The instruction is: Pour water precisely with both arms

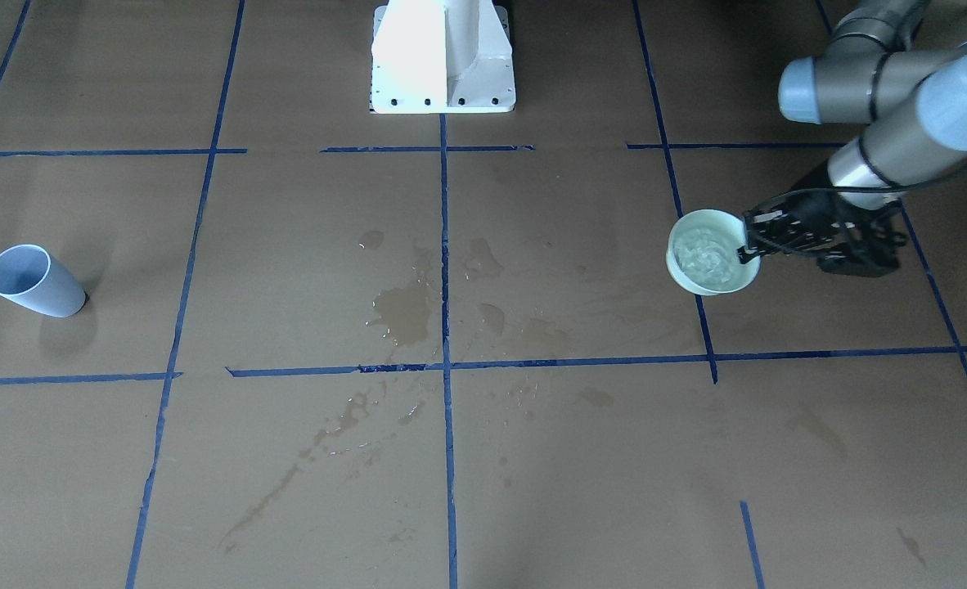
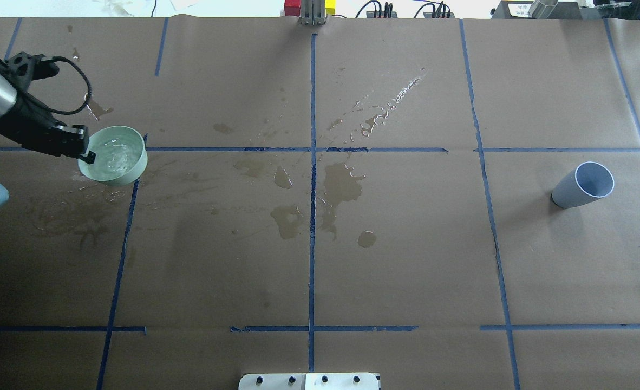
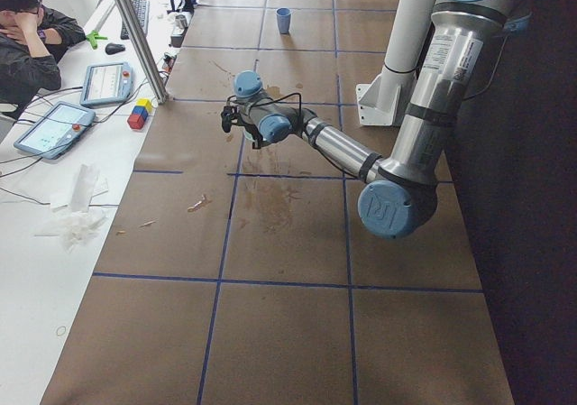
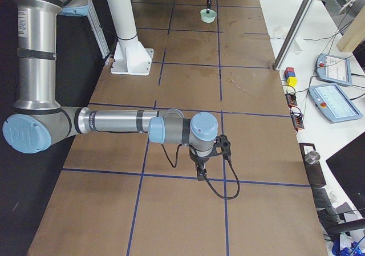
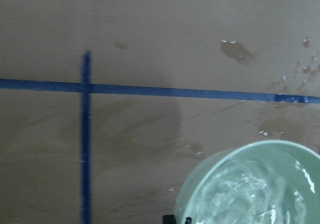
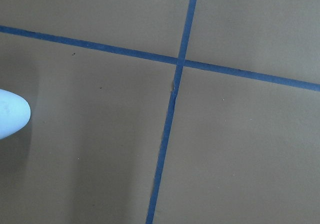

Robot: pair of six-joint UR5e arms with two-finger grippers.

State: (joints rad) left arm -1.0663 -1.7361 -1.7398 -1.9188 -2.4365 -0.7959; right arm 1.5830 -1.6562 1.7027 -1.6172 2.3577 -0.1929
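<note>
From the front-facing camera, the left arm (image 1: 884, 155) reaches in from the view's right. The left gripper (image 1: 752, 245) pinches the rim of a pale green bowl (image 1: 717, 288), its jaws narrowed onto the wall. The water (image 1: 706, 252) lies in the bowl, rippled and glinting. At the view's far left a blue-grey cup (image 1: 38, 282) stands on the brown table (image 1: 598, 491), well apart from the bowl. Wet patches (image 1: 402, 311) darken the paper near the centre, below the white pedestal (image 1: 443, 57).

Overhead, the bowl is at the table's left side, just beside a crossing of blue tape lines (image 2: 313, 260). The cup is at the right, with the stains between them.

In the exterior left view the near arm stretches over the table and its gripper hides most of the bowl. The cup shows small at the far end. A person (image 3: 27, 44) sits at the side desk.

In the exterior right view the right arm (image 4: 114, 122) lies low over the near part of the table, and the right gripper (image 4: 199, 173) points down at the paper. Whether its fingers are spread or closed cannot be told. The bowl shows at the far end.

The left wrist camera has the bowl's rim and the shimmering water at lower right, with a black fingertip (image 5: 170, 219) at the rim.

The right wrist camera shows paper, crossing tape, and a pale rounded shape at the left edge that cannot be identified.
</note>
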